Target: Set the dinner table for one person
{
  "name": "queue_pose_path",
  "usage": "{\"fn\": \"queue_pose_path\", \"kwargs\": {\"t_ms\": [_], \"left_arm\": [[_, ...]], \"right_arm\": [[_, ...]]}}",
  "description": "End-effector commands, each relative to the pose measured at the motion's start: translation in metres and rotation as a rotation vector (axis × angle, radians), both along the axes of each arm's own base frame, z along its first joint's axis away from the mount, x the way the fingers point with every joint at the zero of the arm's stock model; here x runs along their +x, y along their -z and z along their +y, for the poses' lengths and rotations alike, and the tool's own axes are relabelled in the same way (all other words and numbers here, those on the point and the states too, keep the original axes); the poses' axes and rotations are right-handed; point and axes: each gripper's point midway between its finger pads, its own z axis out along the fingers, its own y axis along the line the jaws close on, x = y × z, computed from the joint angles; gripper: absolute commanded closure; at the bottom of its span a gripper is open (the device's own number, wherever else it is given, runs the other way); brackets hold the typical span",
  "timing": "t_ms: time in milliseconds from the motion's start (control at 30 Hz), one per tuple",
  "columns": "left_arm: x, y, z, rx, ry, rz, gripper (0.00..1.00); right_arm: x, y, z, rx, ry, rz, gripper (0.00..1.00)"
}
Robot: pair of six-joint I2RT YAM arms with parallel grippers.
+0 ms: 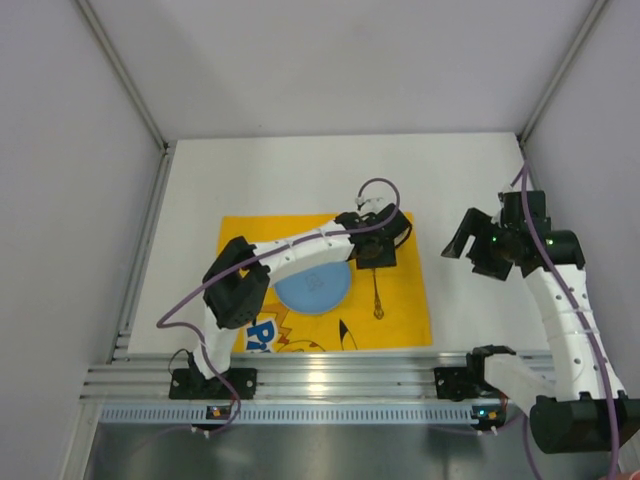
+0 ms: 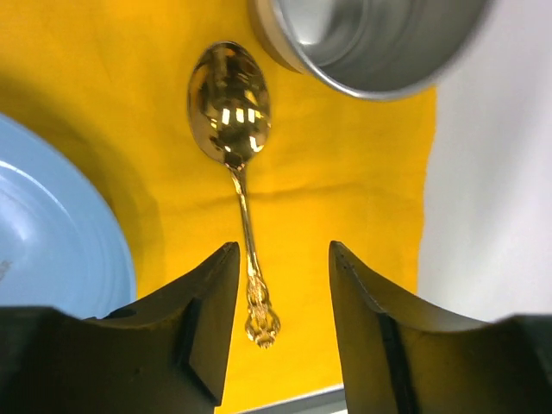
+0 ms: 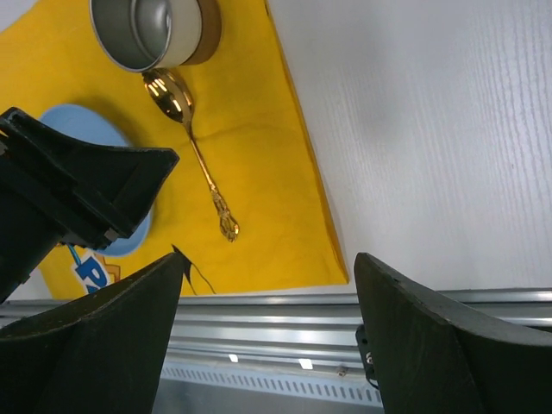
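A gold spoon lies on the yellow cartoon-printed mat, its bowl next to a metal cup and its ornate handle end between my left gripper's fingers. My left gripper is open just above the handle and holds nothing. A light blue plate sits left of the spoon on the mat. In the top view the left gripper hovers over the far end of the spoon, right of the plate. My right gripper hangs open and empty over the white dinner table, right of the mat.
The right wrist view shows the cup, spoon and the left arm's black gripper body over the mat. A metal rail runs along the near edge. Grey walls enclose the table on three sides.
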Motion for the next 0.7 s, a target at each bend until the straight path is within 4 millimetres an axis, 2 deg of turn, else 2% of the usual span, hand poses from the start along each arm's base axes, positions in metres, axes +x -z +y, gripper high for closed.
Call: {"fn": "queue_pose_path", "kwargs": {"t_ms": [0,33,100,133,167,200,267,300,333,367,400,433,533,567,600,667], "left_arm": [[-0.012,-0.093,-0.01,-0.071,0.019,-0.153,0.48],[-0.013,-0.123,-0.012,-0.112,0.012,-0.199,0.48],[-0.02,-0.146,0.002,-0.086,-0.004,-0.254,0.43],[-0.023,-0.171,0.014,-0.112,-0.024,-0.285,0.42],[-0.02,-0.18,0.032,-0.088,-0.074,-0.323,0.35],[-0.026,-0.195,0.056,-0.079,-0.077,-0.356,0.26],[-0.03,-0.204,0.085,-0.059,-0.083,-0.394,0.02],[-0.035,-0.206,0.119,-0.028,-0.106,-0.401,0.02],[-0.037,-0.204,0.137,-0.001,-0.12,-0.396,0.02],[-0.039,-0.202,0.156,0.025,-0.138,-0.395,0.02],[-0.041,-0.201,0.191,0.069,-0.186,-0.412,0.02],[-0.047,-0.195,0.214,0.127,-0.203,-0.405,0.02],[-0.054,-0.188,0.282,0.248,-0.302,-0.461,0.02],[-0.056,-0.187,0.295,0.267,-0.321,-0.479,0.01],[-0.062,-0.178,0.314,0.307,-0.335,-0.5,0.02],[-0.061,-0.176,0.344,0.382,-0.412,-0.567,0.01]], "right_arm": [[-0.005,-0.022,0.012,0.023,-0.034,-0.069,0.19],[-0.005,-0.029,0.013,0.027,-0.038,-0.09,0.19],[-0.007,-0.043,0.02,0.045,-0.064,-0.134,0.18],[-0.007,-0.058,0.023,0.057,-0.079,-0.181,0.18],[-0.009,-0.067,0.028,0.066,-0.102,-0.205,0.17],[-0.009,-0.085,0.034,0.085,-0.131,-0.26,0.16],[-0.014,-0.106,0.044,0.112,-0.187,-0.324,0.15],[-0.014,-0.118,0.049,0.131,-0.213,-0.373,0.12],[-0.022,-0.135,0.059,0.174,-0.268,-0.422,0.09],[-0.029,-0.144,0.069,0.206,-0.32,-0.449,0.08],[-0.031,-0.155,0.076,0.234,-0.36,-0.493,0.01],[-0.041,-0.162,0.082,0.273,-0.394,-0.514,0.0],[-0.058,-0.165,0.095,0.327,-0.478,-0.543,0.0],[-0.061,-0.163,0.096,0.333,-0.484,-0.545,0.0],[-0.063,-0.161,0.097,0.337,-0.492,-0.549,0.0],[-0.071,-0.155,0.099,0.347,-0.512,-0.56,0.0]]}}
